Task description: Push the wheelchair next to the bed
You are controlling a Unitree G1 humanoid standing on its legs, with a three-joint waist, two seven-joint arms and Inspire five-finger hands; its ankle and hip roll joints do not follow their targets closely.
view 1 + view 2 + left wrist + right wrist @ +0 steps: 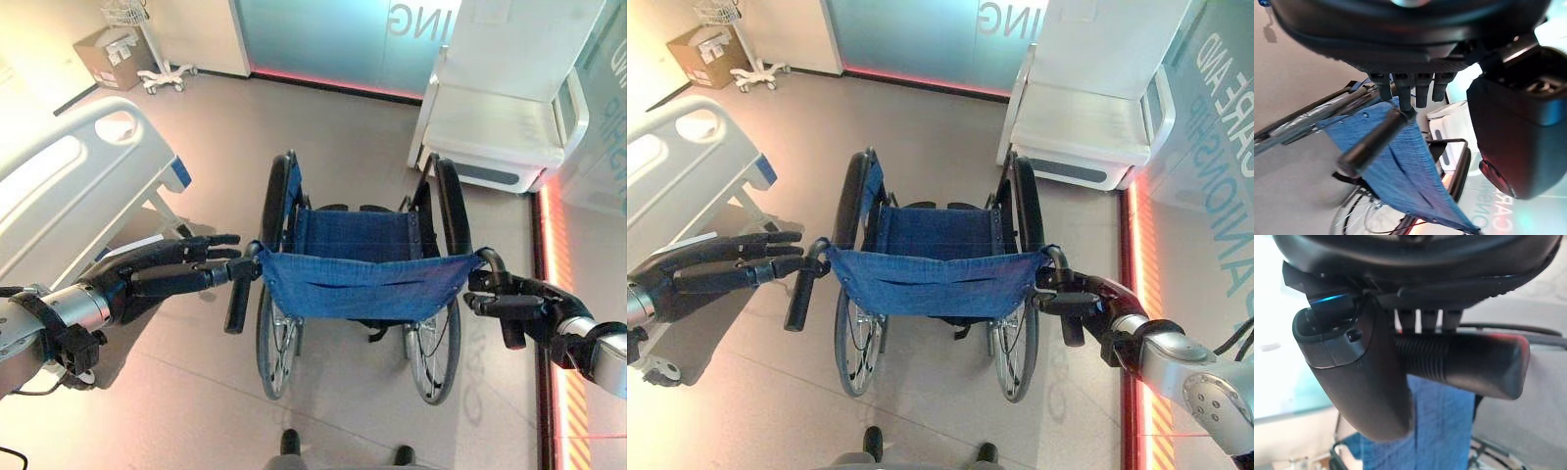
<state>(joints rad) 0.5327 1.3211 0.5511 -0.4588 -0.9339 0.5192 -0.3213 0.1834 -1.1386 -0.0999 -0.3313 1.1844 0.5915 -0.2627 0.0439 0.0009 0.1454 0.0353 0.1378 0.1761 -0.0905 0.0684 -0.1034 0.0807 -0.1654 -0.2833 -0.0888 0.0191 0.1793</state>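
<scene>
A wheelchair (358, 284) stands at the centre, its back toward the camera. A hospital bed (73, 186) lies at nine o'clock, a padded chair (509, 117) at one o'clock, and a cardboard box (110, 57) beside a wheeled stand (147, 49) at eleven o'clock. The left hand (162, 269) meets the wheelchair's left push handle (238, 294); the right hand (514, 299) is at its right push handle (1459, 362).

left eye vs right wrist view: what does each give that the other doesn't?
Left eye: the whole wheelchair from behind, the bed off to its left, the left hand with straight fingers against the left push handle, and a white chair ahead.
Right wrist: close up, the right hand with fingers over and thumb across the ribbed right push handle.
Both: the right hand on that handle, and the blue backrest.
</scene>
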